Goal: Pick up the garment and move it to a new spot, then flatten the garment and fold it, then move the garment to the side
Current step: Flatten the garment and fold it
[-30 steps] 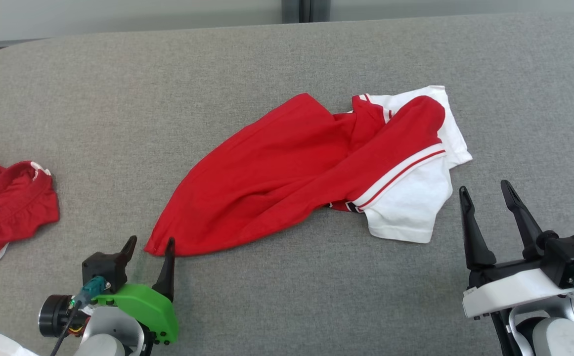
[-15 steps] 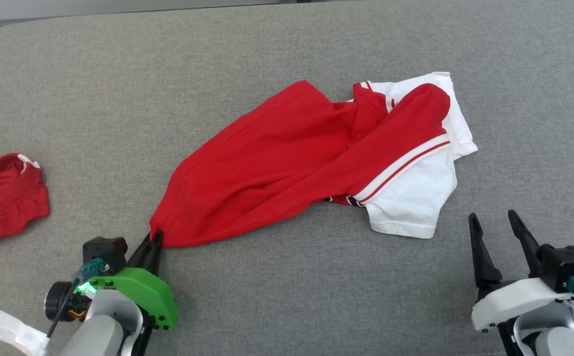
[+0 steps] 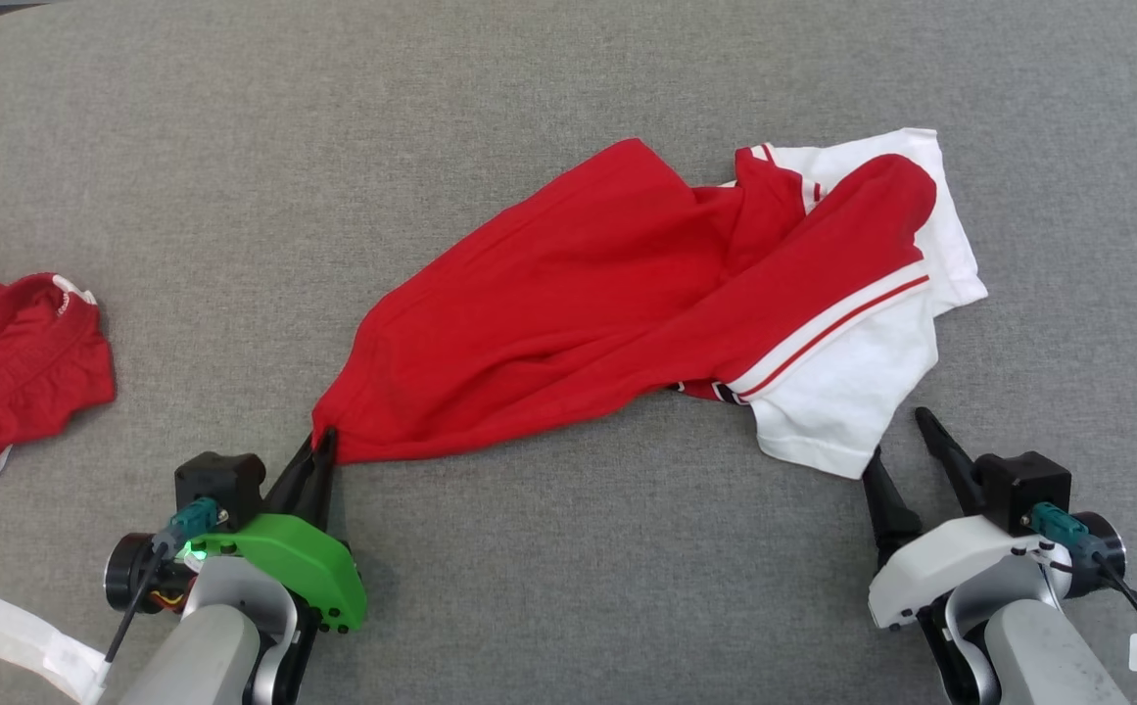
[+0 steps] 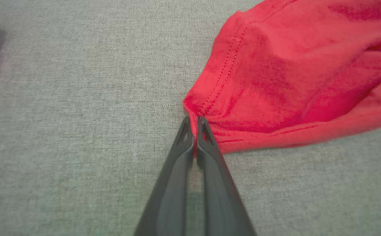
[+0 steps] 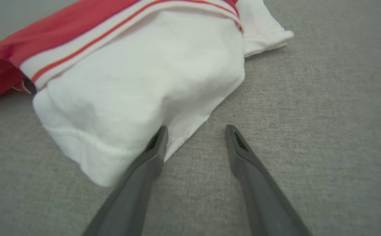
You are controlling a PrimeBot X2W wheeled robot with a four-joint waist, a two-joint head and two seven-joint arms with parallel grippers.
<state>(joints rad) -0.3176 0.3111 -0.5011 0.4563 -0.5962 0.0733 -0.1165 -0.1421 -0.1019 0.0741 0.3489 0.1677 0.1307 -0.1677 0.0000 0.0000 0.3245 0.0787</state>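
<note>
Grey fabric tabletop (image 3: pixel 568 607) w/ rounded corner top-L, even light

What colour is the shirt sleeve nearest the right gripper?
White sleeve, edged by a white band with a thin red stripe; right wrist view shows it best.

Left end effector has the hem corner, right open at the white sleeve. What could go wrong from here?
1. The left end effector pinches only a corner tip of the garment; it may slip out on the lift.
2. The right end effector is open, one finger against the white sleeve edge, the other over bare grey surface; closing may miss.
3. The garment lies twisted; lifting could tangle it.
</note>
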